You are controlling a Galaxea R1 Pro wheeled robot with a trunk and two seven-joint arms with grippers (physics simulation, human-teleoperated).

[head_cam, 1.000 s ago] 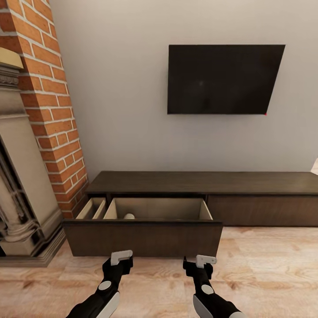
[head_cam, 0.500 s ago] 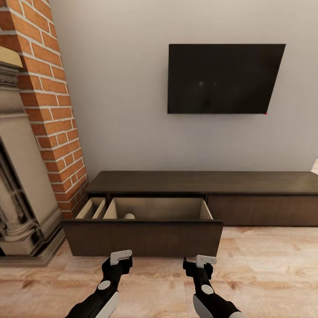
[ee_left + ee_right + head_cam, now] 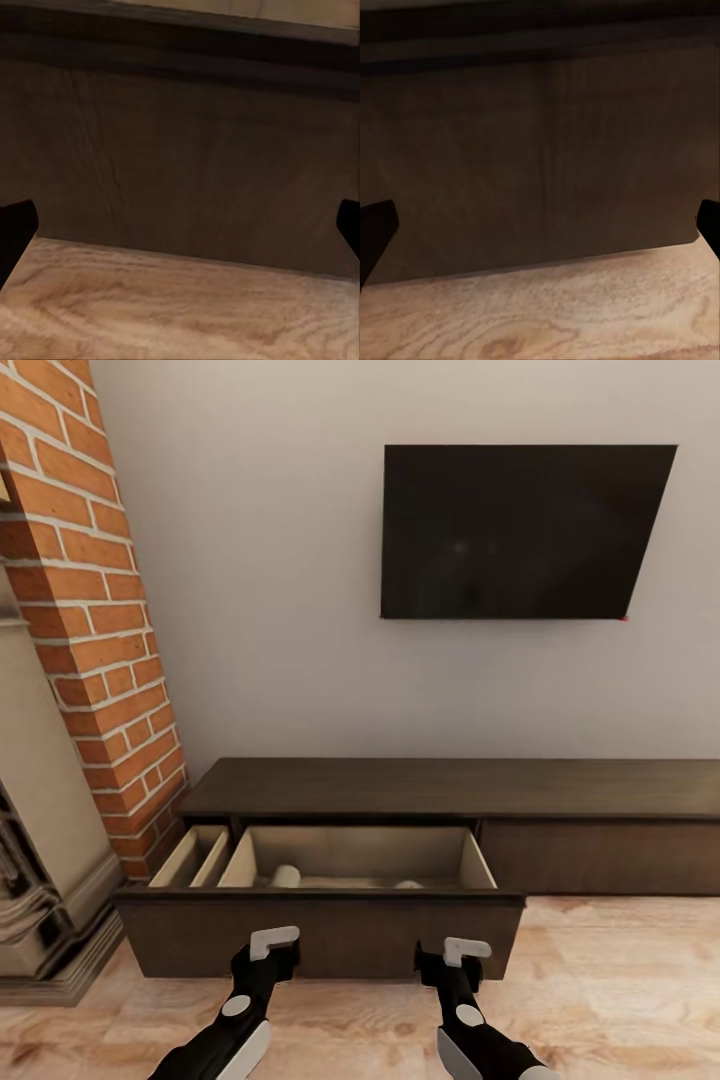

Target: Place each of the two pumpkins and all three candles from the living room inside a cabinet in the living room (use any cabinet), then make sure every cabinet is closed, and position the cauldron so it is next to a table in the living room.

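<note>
the cabinet (image 3: 560, 785) stands along the far wall under the television (image 3: 515, 530), with the brick column (image 3: 90, 630) at its left end. its left drawer (image 3: 320, 938) is pulled out toward the robot. inside, near the front panel, lie a pale cylinder (image 3: 286, 876), probably a candle, and another pale shape (image 3: 408, 884) that is too small to name.

the step in hand seems to be closing this drawer. to do it well, both grippers should meet the front panel at the same height and push straight toward the wall with equal force, so the drawer does not twist in its guides. the push should be slow, because the loose things inside can roll.

the left gripper (image 3: 272, 952) and the right gripper (image 3: 452, 958) hang low, just in front of the panel, one toward each side of it. in both wrist views the dark panel stands between the two finger tips, with the wooden floor (image 3: 620, 990) below it. the jaws of both grippers are wide apart and hold nothing. i cannot tell if the fingers already touch the panel or are only very near to it.
</note>
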